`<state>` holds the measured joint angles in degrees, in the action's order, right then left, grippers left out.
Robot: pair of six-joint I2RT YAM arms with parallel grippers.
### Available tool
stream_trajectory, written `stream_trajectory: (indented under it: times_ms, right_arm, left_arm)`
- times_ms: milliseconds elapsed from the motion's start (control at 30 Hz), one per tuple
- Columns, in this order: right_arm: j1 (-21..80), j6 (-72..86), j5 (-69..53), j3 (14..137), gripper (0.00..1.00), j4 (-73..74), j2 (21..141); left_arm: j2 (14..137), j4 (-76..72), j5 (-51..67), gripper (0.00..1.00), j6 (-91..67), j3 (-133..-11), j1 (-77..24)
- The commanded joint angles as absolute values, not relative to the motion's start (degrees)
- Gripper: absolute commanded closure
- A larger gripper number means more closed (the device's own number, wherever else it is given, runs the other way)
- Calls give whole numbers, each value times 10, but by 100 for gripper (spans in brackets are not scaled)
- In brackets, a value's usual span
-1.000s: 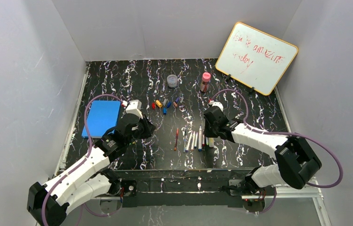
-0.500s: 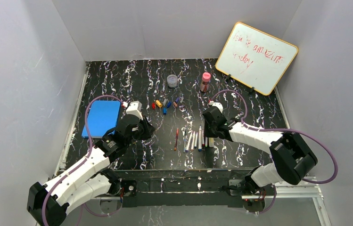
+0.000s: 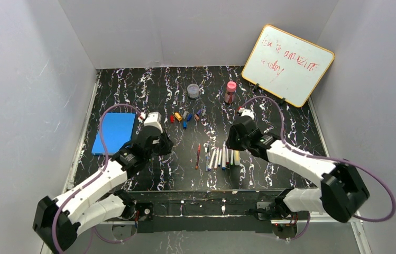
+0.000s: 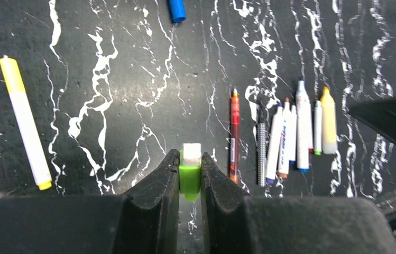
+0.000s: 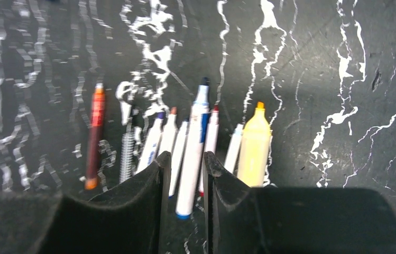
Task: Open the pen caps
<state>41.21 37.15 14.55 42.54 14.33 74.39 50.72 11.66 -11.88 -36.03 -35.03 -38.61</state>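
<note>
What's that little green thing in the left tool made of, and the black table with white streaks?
The green cap, pinched in the left tool, looks like smooth moulded plastic: even, bright colour. The table looks like marble-patterned laminate or printed sheet, white veins on black; real stone cannot be ruled out.

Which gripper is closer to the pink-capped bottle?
Right. The right gripper hovers near-side of the pink-capped bottle, above the pen row; left gripper is farther off, toward the blue pad.

Pens [image 3: 219, 157] in row, caps [image 3: 184, 118] behind (scattered)
</note>
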Motion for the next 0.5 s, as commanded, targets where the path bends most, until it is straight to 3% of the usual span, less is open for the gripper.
stream_trajectory:
  times_ms: [0,233,467]
  right_arm:
    - [409,342,91,426,63,120,658]
    - [409,339,-57,385,55,97,544]
    - [409,346,-50,373,52,98,477]
  left_arm:
    - [580,128,-191,100,-344,-419,-387]
    - [773,163,-283,99,-339,-545,-368]
    - [934,132,-184,98,-360,-607,-232]
